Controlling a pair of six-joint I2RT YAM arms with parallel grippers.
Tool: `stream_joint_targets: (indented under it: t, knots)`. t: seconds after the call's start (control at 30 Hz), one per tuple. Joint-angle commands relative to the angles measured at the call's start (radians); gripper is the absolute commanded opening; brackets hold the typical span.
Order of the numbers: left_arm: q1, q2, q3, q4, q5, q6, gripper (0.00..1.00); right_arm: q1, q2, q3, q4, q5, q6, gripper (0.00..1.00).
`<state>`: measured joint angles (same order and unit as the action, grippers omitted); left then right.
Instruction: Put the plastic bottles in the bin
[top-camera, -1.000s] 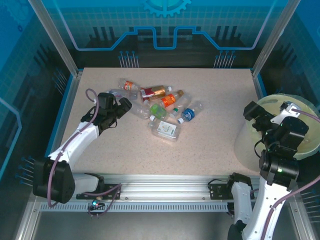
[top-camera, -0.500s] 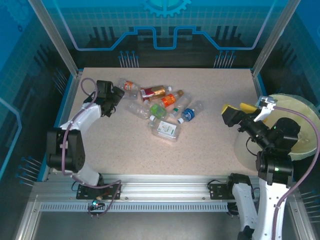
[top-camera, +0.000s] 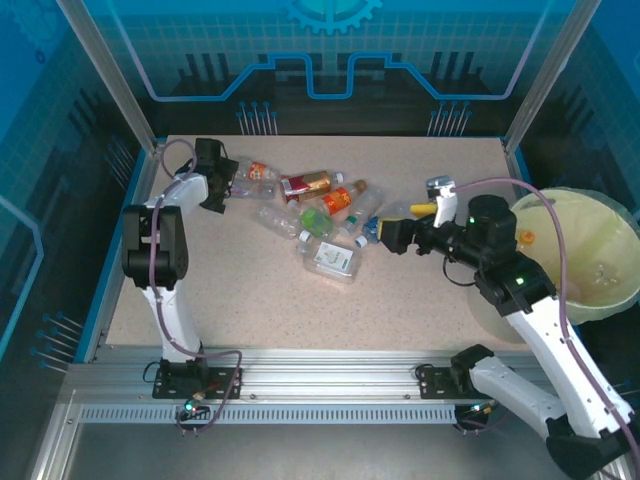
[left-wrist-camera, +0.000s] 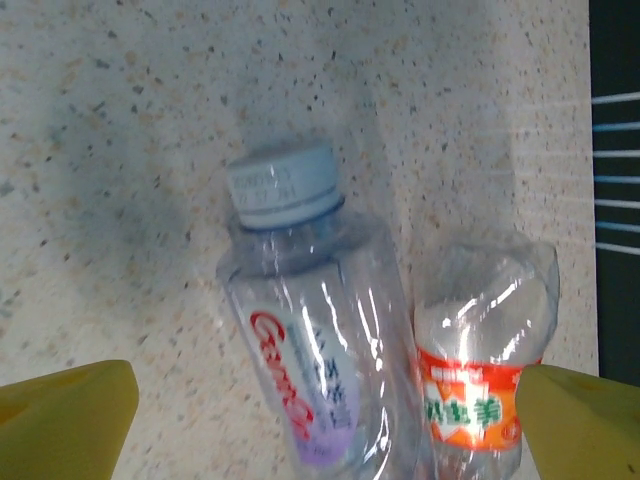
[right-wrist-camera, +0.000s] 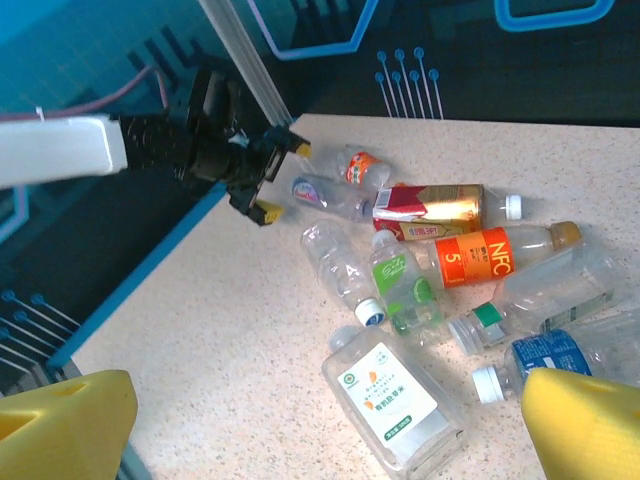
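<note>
At table's far-left corner, left gripper hovers, fingers wide, over 2 clear bottles; nothing gripped. Right gripper, equally wide and empty, faces the bottle pile. Bin sits far right. Step: pick-up. Next: lower, close, lift.

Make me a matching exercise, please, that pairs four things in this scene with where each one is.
Things:
1. bin
2. left claw
3. right claw
4. orange-label bottle

Places:
A. lying in the middle of the pile
B. open, at the pile's right edge
C. beside the table's right edge
D. open, over two bottles at the pile's left end

Pairs: 1-C, 2-D, 3-B, 4-A.
</note>
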<state>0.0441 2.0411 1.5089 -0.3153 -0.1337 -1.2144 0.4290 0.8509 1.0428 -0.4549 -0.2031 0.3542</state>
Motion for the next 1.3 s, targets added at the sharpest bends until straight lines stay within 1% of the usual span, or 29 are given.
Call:
stream_joint_targets:
  t: [0.0, 0.07, 0.2, 0.37, 0.53, 0.6, 0.73, 0.83, 0.93, 1.0, 1.1, 1.27]
  knots:
    - [0.01, 0.059, 0.061, -0.015, 0.012, -0.054, 0.94, 0.059, 0.033, 0.054, 0.011, 0.102, -0.069, 1.0]
    - [0.01, 0.089, 0.094, -0.024, 0.025, -0.066, 0.92, 0.085, 0.055, 0.065, 0.01, 0.115, -0.076, 1.0]
    - [0.008, 0.119, 0.099, -0.008, 0.053, -0.091, 0.89, 0.113, 0.068, 0.067, 0.006, 0.148, -0.086, 1.0]
    - [0.009, 0.14, 0.095, -0.012, 0.056, -0.084, 0.86, 0.117, 0.062, 0.062, -0.001, 0.192, -0.093, 1.0]
    - [0.009, 0.153, 0.079, 0.021, 0.066, -0.087, 0.78, 0.116, 0.065, 0.065, -0.004, 0.199, -0.095, 1.0]
    - [0.01, 0.162, 0.078, 0.033, 0.076, -0.091, 0.75, 0.117, 0.065, 0.066, -0.006, 0.199, -0.095, 1.0]
    - [0.01, 0.162, 0.062, 0.09, 0.089, -0.066, 0.62, 0.117, 0.063, 0.066, -0.02, 0.21, -0.096, 1.0]
    - [0.01, 0.136, 0.004, 0.177, 0.064, -0.07, 0.55, 0.116, 0.06, 0.062, -0.023, 0.214, -0.093, 1.0]
    - [0.013, 0.097, -0.071, 0.299, 0.045, -0.086, 0.53, 0.117, 0.057, 0.057, -0.016, 0.217, -0.086, 1.0]
    - [0.017, 0.067, -0.105, 0.344, 0.042, -0.082, 0.51, 0.117, 0.055, 0.054, -0.016, 0.217, -0.082, 1.0]
    - [0.018, -0.005, -0.153, 0.372, 0.011, -0.053, 0.51, 0.118, 0.046, 0.044, -0.011, 0.227, -0.074, 1.0]
    - [0.02, -0.146, -0.293, 0.534, -0.018, 0.027, 0.49, 0.118, 0.021, 0.01, 0.026, 0.253, -0.06, 1.0]
